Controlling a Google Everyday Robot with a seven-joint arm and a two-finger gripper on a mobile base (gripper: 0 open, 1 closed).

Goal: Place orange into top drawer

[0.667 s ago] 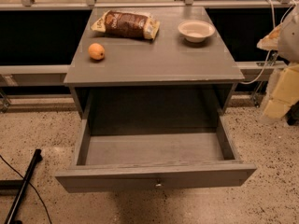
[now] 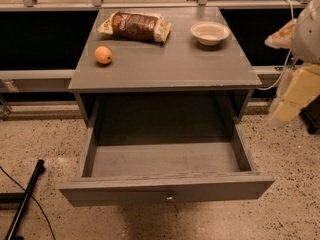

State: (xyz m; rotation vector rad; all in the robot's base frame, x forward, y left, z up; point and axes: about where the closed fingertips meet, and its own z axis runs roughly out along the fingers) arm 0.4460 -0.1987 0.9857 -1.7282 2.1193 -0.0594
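Right edge: the gripper (image 2: pixel 292 96), pale and cream-coloured, hangs beside the cabinet (image 2: pixel 165 66) well above tabletop height, its outer side cut off by the frame together with the arm (image 2: pixel 306 29) above it. The cavity behind the open top drawer (image 2: pixel 165 160) is too dark to show its back wall. The lettering on the snack bag (image 2: pixel 134 26) cannot be read. Lower left: a black pole (image 2: pixel 22 199) runs out past the bottom edge.

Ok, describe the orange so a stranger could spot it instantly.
Find the grey wooden cabinet with its shallow grey top drawer open. On its top's left side, before the brown snack bag, sits the small round orange fruit. Nothing else is ball-shaped; the gripper hangs off the cabinet's right.
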